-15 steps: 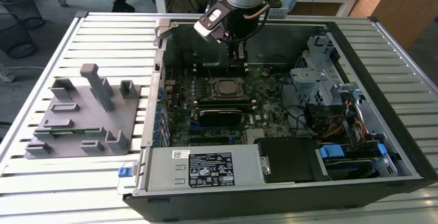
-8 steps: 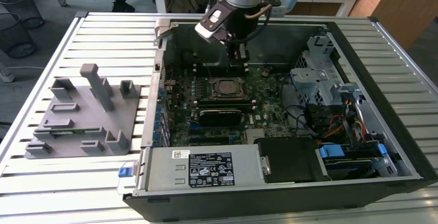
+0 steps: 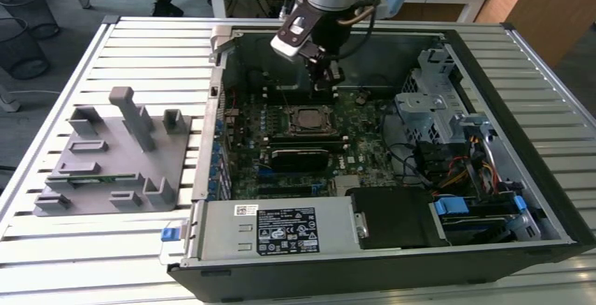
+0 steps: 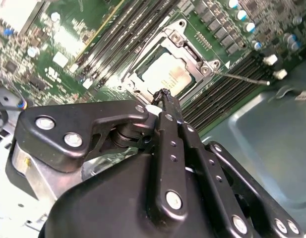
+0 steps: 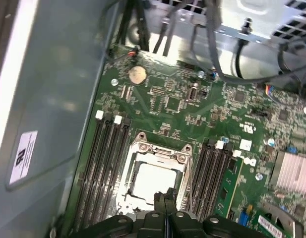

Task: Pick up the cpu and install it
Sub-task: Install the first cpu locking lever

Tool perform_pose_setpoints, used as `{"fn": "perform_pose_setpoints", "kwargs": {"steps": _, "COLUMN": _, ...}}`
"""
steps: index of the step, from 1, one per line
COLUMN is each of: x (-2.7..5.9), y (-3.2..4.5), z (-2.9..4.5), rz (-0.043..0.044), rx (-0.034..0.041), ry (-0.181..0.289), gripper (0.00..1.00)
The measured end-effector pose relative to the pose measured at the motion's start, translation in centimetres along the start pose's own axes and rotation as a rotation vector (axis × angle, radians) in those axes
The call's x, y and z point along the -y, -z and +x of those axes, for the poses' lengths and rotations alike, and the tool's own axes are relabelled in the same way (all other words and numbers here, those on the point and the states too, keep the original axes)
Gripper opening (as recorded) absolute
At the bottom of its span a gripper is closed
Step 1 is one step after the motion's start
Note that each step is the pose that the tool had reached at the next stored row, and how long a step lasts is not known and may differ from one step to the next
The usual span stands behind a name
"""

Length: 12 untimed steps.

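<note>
Here, a slatted table (image 3: 139, 47) carries an open computer case (image 3: 559, 207) lying on its side, with the green motherboard (image 3: 368, 127) facing up. A grey plastic fixture (image 3: 112, 172) rests on the table toward the exterior view's left, well apart from the case.

The gripper (image 3: 326, 75) hangs inside the case above the board. In both wrist views its fingertips (image 5: 161, 199) are pressed together with nothing between them.

Near the tips, and apparently not touching them, is the metal socket frame (image 5: 157, 148), flanked on both sides by rows of dark memory slots (image 5: 105, 163). The cpu (image 5: 153, 179) lies flat inside that frame with its silver top upward.

Judged from its look, the chip is light, thin and rigid. Its smooth metal top is likely slippery, and its underside contacts are probably fragile. A hold is best taken across two opposite edges of the pale rim, keeping the chip level and avoiding any squeeze on the faces.
</note>
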<state>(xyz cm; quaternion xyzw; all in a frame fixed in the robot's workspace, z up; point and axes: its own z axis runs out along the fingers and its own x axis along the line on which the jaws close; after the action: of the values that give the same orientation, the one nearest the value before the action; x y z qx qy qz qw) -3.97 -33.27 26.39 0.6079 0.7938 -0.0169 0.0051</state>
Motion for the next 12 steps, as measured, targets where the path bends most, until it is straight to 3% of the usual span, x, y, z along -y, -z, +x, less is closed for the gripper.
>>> {"fn": "perform_pose_setpoints", "kwargs": {"steps": 12, "x": 0.0, "y": -0.08, "z": 0.0, "rz": -0.0062, "rx": 0.0046, "ry": 0.22, "gripper": 0.11}}
